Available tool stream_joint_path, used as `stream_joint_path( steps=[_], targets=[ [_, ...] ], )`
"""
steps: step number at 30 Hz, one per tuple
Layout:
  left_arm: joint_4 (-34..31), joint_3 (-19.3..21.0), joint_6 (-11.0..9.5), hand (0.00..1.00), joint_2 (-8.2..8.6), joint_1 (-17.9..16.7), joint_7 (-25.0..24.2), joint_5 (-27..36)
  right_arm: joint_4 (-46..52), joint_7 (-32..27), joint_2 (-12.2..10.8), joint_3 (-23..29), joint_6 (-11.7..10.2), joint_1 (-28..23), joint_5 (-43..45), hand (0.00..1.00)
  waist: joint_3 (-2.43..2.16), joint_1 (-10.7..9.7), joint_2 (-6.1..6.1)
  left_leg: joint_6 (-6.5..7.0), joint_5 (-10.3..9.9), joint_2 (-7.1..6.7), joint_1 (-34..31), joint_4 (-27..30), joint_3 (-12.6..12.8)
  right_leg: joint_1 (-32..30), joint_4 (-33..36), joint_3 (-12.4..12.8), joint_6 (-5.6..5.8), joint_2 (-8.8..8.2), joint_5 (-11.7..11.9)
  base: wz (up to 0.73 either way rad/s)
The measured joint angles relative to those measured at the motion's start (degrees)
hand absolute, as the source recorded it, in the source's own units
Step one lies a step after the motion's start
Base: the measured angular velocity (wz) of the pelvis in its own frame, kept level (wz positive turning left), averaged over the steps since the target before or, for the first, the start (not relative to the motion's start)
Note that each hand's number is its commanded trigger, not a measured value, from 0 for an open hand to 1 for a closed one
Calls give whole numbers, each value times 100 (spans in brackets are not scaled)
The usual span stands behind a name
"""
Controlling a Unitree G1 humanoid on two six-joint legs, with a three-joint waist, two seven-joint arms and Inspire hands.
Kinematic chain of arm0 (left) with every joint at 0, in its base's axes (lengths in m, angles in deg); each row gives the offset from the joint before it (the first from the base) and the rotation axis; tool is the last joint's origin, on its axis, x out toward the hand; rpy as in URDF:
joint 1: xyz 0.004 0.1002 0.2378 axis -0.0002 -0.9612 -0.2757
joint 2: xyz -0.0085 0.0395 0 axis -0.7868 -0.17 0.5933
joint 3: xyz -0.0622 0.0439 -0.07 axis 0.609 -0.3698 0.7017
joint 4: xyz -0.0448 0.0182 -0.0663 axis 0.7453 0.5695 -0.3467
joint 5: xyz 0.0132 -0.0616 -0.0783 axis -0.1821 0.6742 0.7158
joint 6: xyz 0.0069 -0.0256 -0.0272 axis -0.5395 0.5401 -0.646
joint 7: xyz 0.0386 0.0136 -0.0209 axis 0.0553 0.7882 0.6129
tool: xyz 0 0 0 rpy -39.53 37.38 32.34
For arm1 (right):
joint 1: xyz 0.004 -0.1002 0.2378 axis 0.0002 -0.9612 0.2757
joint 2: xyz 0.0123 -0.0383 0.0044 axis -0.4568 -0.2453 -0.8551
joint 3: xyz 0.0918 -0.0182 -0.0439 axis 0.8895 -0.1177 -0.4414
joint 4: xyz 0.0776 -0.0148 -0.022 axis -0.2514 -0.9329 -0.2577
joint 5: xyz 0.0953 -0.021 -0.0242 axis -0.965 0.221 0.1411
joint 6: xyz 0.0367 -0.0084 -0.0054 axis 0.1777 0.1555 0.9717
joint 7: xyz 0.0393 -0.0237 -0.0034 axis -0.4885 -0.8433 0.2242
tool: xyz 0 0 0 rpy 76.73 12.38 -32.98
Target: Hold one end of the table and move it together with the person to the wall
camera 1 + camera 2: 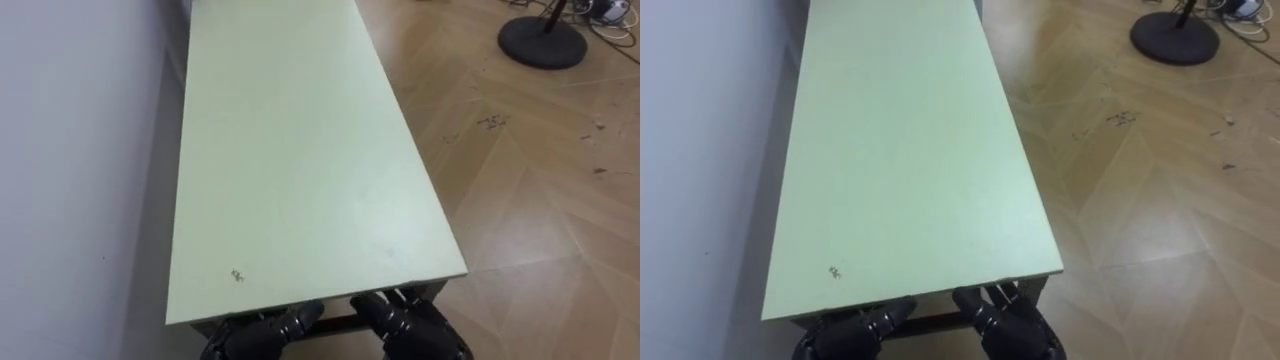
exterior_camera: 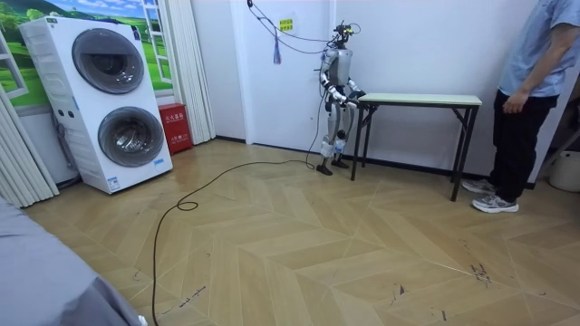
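Observation:
A long table with a pale green top (image 1: pixel 290 150) and black legs stands along a white wall and runs away from me. Both of my hands are at its near short end, below the edge. My left hand (image 1: pixel 262 335) reaches under the left part of that edge. My right hand (image 1: pixel 412 328) reaches under the right part, by the black frame. In the room view I stand upright at the end of the table (image 2: pixel 421 98) on the room view's left. A person (image 2: pixel 533 86) stands just past the other end, arm hanging, not touching the table.
The wall (image 1: pixel 80 150) runs close along the table's left side. A round black stand base (image 1: pixel 542 42) sits on the wooden floor at the far right. Stacked washing machines (image 2: pixel 109 100) and a red box (image 2: pixel 172 127) are on the room view's left.

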Motion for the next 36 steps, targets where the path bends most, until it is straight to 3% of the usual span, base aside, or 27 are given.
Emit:
stream_joint_path(
  steps=[8, 11, 16, 23, 26, 28, 32, 36],
  targets=[
    [513, 0, -14, 0, -85, 198, 20, -1035, -95, 291, 70, -7, 27, 214, 954, 0, -12, 5, -81, -1, -1, 1, 2, 31, -10, 6, -5, -19, -5, 1, 4, 0],
    [751, -9, -44, 0, -115, 217, 103, -1438, -563, 266, 82, -19, 16, 327, 1354, 0, -16, 6, -101, -5, -5, 0, 110, 14, 0, 184, -187, -33, 6, 19, 72, 0],
    [1599, 13, -148, 0, -149, 275, 595, -1981, -1624, -252, 91, -60, 18, 453, 2324, 0, -31, 86, -101, -6, -24, 0, 149, -27, -22, 222, -193, -16, 9, 22, 74, -1],
    [2693, 358, -297, 0, -124, 334, 1363, -2868, -2793, -865, 119, 19, -50, 599, 2310, 0, -30, 153, -130, -9, -26, -5, 181, -31, -57, 279, -208, -48, 8, 25, 75, 2],
    [3218, 648, -489, 0, -9, 414, 1646, -3195, -3410, -1107, 80, 90, -100, 648, 2335, 0, -47, 158, -139, -11, -28, -23, 245, -43, -116, 388, -269, -109, 12, 22, 77, 8],
    [3424, 791, -528, 0, 79, 480, 1746, -3386, -3656, -1201, 55, 207, -100, 648, 2332, 0, -74, 164, -139, -15, -30, -23, 255, -48, -131, 411, -287, -112, 13, 30, 77, 2],
    [3659, 1004, -593, 0, 195, 475, 1939, -3575, -3903, -1361, 55, 260, -62, 536, 2323, 0, -63, 168, -151, -37, -40, -13, 355, -102, -119, 474, -288, -118, 13, 47, 77, -4],
    [3703, 1171, -590, 0, 266, 459, 2143, -3844, -3906, -1406, 15, 303, 24, 544, 2324, 0, -87, 215, -169, -49, -48, -13, 380, -101, -139, 506, -290, -146, 13, 61, 77, 3]
  ],
)
